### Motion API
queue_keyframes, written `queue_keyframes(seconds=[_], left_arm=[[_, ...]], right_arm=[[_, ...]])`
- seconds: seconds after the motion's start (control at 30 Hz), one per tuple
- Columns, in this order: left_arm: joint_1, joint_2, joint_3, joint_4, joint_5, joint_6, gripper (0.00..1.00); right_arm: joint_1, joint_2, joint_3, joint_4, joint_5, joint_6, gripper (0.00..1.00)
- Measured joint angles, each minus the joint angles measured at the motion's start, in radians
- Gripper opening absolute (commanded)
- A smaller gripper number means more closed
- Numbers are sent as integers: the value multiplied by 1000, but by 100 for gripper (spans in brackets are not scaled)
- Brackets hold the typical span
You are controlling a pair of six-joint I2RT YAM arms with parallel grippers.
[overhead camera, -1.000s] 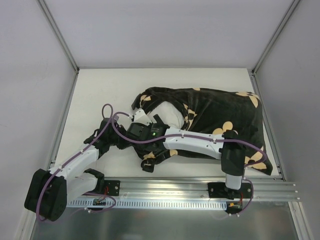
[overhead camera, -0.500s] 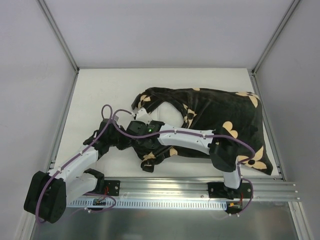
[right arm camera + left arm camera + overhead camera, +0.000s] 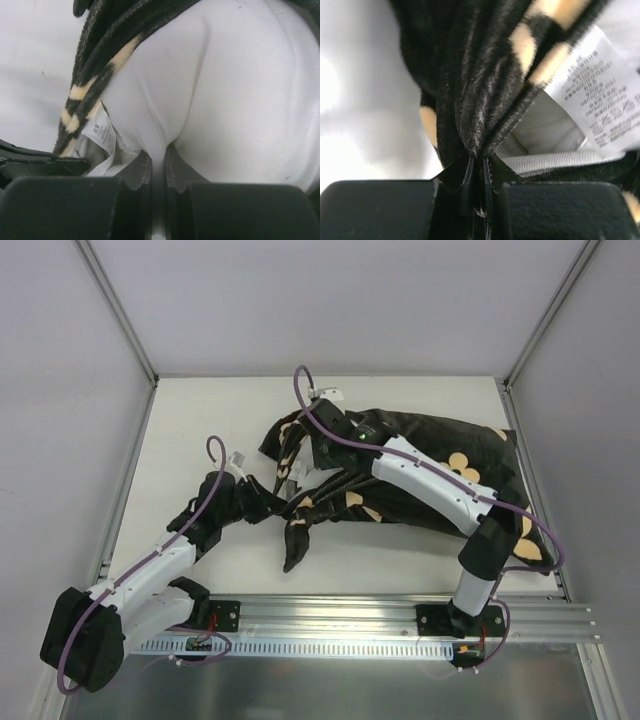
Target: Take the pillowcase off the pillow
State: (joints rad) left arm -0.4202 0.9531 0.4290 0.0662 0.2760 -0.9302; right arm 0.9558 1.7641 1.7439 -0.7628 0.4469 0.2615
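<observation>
The left fingers [image 3: 476,172] are clamped on a fold of the black flowered pillowcase [image 3: 430,432] at its open left end, low over the desk [image 3: 200,420]. The right arm lies across the pillowcase to reach that same opening. There the right fingers [image 3: 159,167] are pinched shut on a pucker of the white pillow [image 3: 225,90], which lies mostly inside the case. A white care label [image 3: 600,95] hangs at the opening, just beside both grips.
</observation>
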Motion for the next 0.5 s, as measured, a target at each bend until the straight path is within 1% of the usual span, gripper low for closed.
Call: queue_keyframes(seconds=[0.13,0.3,0.33,0.37,0.4,0.43,0.5], left_arm=[[-62,-7,7,39,-31,-1,0],[-128,-47,-8,42,-81,6,0],[-131,-70,-16,39,-89,11,40],[-131,-95,-23,29,-97,24,68],[-131,-121,-27,17,-98,29,80],[-134,-143,-31,0,-97,34,86],[-145,-171,-35,-29,-85,41,87]], right_arm=[[-50,37,72,-31,-69,8,1],[-48,133,122,-36,-86,7,1],[-45,148,124,-36,-85,7,1],[-41,162,124,-35,-85,10,1],[-39,170,124,-32,-85,11,1],[-37,176,123,-16,-80,14,1],[-37,178,114,27,-61,16,1]])
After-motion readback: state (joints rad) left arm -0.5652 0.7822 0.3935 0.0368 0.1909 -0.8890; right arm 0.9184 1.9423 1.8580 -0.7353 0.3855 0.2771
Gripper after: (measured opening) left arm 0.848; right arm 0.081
